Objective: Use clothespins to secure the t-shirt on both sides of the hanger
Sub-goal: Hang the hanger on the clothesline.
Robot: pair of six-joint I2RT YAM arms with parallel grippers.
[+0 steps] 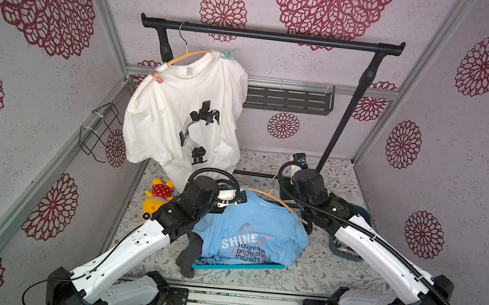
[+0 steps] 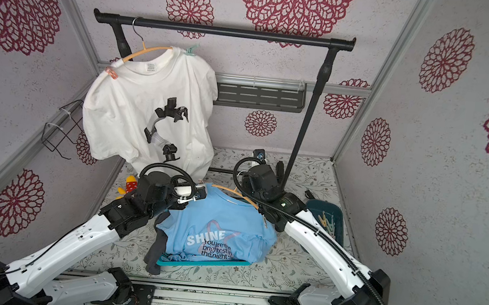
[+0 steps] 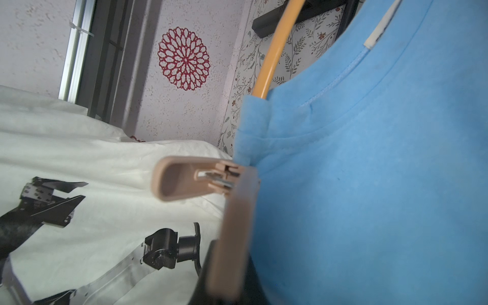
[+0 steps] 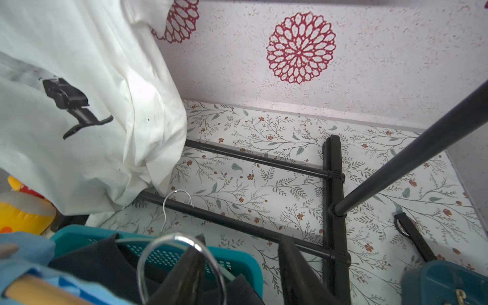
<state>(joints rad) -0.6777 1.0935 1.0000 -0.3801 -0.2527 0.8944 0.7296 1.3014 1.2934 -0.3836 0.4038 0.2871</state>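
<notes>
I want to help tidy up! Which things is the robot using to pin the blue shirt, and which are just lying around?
Using:
- blue t-shirt
- orange hanger inside it
- beige clothespin

Just lying around:
- bin of spare clothespins
- white t-shirt, already pinned
- yellow plush toy
- teal basket
- dark garment

Walls (image 1: 315, 135): pale speckled paper, dark-red rosette prints. Aluminium frame posts (image 1: 108, 24) at corners.
Floor (image 4: 264, 126): white, leaf-and-flower print.
Black garment rack: top rail (image 1: 272, 36) high above the right fingers (image 4: 293, 266), base bars (image 4: 258, 159) just beyond them.
Slotted black shelf (image 1: 288, 99) on back wall; wire holder (image 1: 101, 130) on side wall.
Light soft, even.
</notes>
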